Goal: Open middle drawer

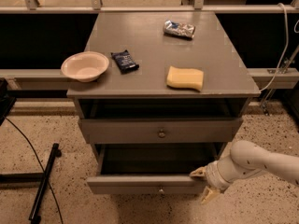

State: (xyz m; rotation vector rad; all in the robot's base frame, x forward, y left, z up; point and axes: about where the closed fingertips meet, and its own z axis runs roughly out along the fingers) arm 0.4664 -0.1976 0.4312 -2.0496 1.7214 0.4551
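Observation:
The grey cabinet [140, 36] shows two drawer fronts. The upper front [117, 130] has a small round knob and stands partly pulled out. Below it the middle drawer [135, 185] stands pulled out, its dark inside open to view and its small knob [160, 189] at the centre. My gripper [204, 185] is at the right end of that drawer's front panel. One cream finger [198, 172] sits behind the panel's top edge and the other in front, the jaws wide open. The white arm [252, 160] reaches in from the right.
On the cabinet top lie a pink bowl [85, 66], a dark blue packet [124, 60], a yellow sponge [185, 78] and a silver snack bag [179, 29]. A black stand and cable [44, 181] lie on the speckled floor at left. A rail runs behind.

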